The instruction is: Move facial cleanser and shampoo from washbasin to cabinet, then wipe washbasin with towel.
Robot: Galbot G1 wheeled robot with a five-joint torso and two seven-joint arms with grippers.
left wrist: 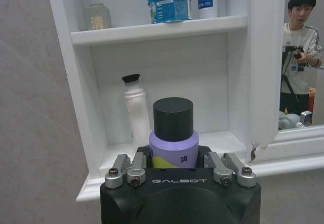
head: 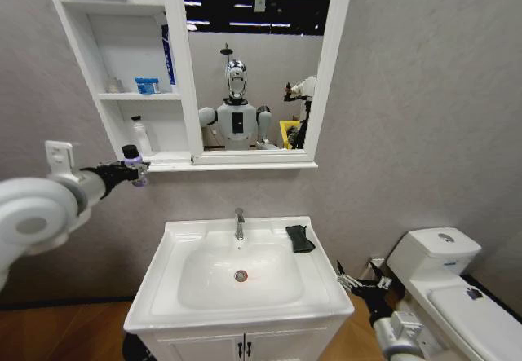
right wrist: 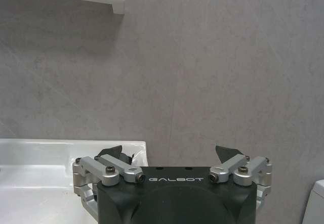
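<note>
The left tool (left wrist: 176,176) grips a purple bottle (left wrist: 173,145) with a black cap just in front of the cabinet's (head: 181,100) lowest shelf, where a white bottle (left wrist: 136,107) already stands. The washbasin (head: 188,239) holds no bottles; the towel (head: 300,239) lies untouched on its far right rim. The right tool (right wrist: 169,158) waits open, low beside the basin. Placing and wiping remain.

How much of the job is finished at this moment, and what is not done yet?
One white bottle already stands in the cabinet's bottom compartment. The left gripper holds the purple bottle in front of that compartment, not yet set down. The towel lies untouched on the washbasin rim; the right gripper waits open beside the basin, so wiping is left.
</note>
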